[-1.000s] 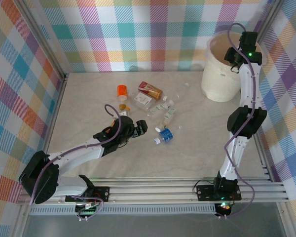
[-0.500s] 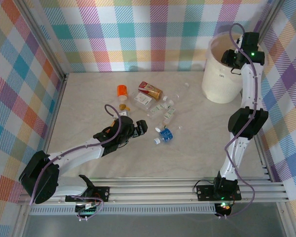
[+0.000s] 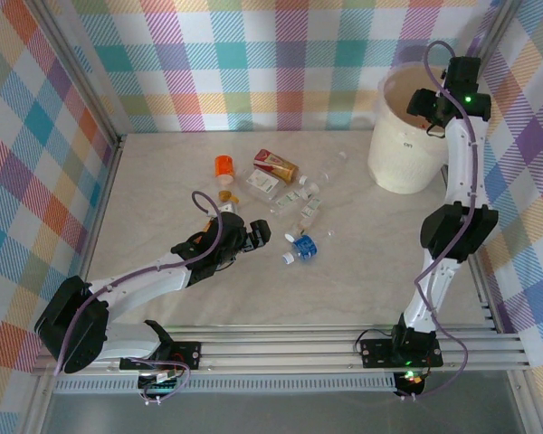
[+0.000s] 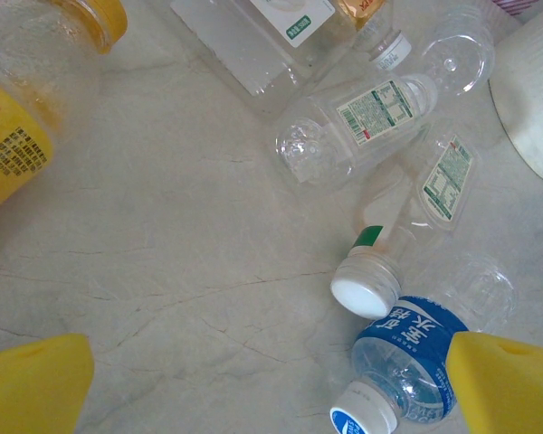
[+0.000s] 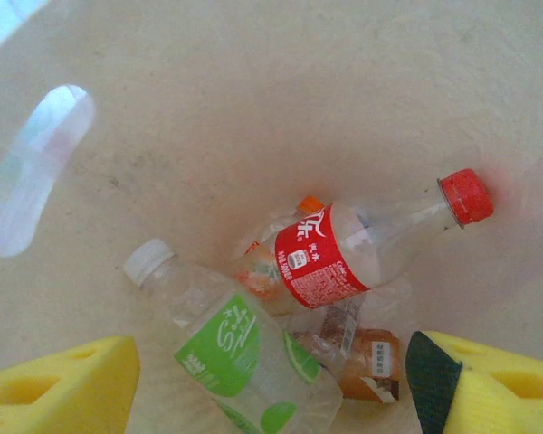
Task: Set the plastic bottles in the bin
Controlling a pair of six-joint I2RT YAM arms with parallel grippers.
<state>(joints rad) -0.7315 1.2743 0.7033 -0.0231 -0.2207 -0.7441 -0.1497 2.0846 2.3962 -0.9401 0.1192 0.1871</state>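
The bin point(image 3: 400, 155) stands at the back right. My right gripper point(image 3: 423, 103) hangs over its mouth, open, with nothing held. Looking down inside the bin point(image 5: 253, 81), a green-labelled bottle point(image 5: 231, 348) lies loose between my right gripper's point(image 5: 271, 391) yellow pads, apart from both. A red-capped bottle point(image 5: 330, 256) and orange-labelled ones lie beside it. Several plastic bottles point(image 3: 285, 194) are scattered mid-table. My left gripper point(image 3: 258, 232) is open low over the table, left of the blue-labelled bottle point(image 4: 407, 351). A white-capped bottle point(image 4: 369, 285) lies just beyond it. Nothing sits between my left gripper's point(image 4: 271, 384) pads.
An orange-capped bottle point(image 3: 224, 166) and a red-brown labelled one point(image 3: 276, 165) lie at the far side of the pile. A yellow-labelled bottle point(image 4: 9, 149) lies left of my left gripper. Checked walls close in the table on three sides.
My right gripper has opened over the bin and let go of the green-labelled bottle, which now lies inside. The right wrist has shifted slightly to the right. The left arm has not moved.
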